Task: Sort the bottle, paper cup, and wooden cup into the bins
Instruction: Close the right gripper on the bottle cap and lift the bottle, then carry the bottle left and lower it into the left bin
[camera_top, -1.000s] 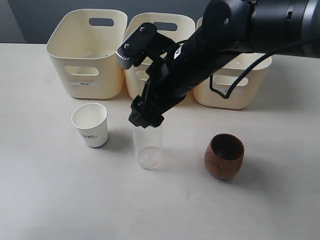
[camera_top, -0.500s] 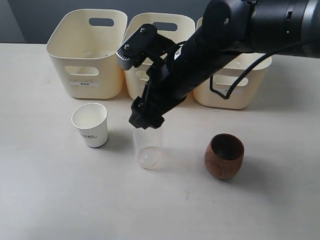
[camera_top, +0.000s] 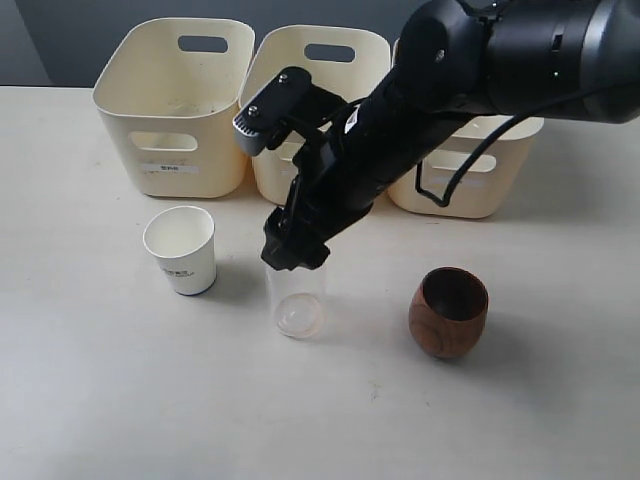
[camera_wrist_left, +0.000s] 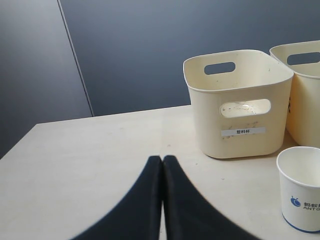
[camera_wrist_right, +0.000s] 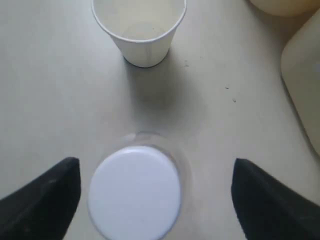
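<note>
The bottle (camera_top: 297, 300) stands upright on the table (camera_top: 100, 400) at the front, between the wooden cup (camera_top: 449, 312) on one side and the paper cup (camera_top: 182, 250) on the other, apart from both. Right over it hangs the right gripper (camera_top: 293, 248), jaws spread wide with nothing in them. Seen from its own wrist, the white cap (camera_wrist_right: 134, 192) sits between the two fingers, a little nearer one than the other. To my eye the step in hand is the grasp on the bottle. Doing it well means shifting over until the cap is centred, coming straight down so the fingers straddle the clear body below the cap, then closing gently — thin plastic may buckle or squirt sideways. The left gripper (camera_wrist_left: 162, 167) hangs off to the side, fingers pressed shut on nothing. Behind everything the three bins (camera_top: 175, 100) stand in a row — empty, as far as I can see in.
</note>
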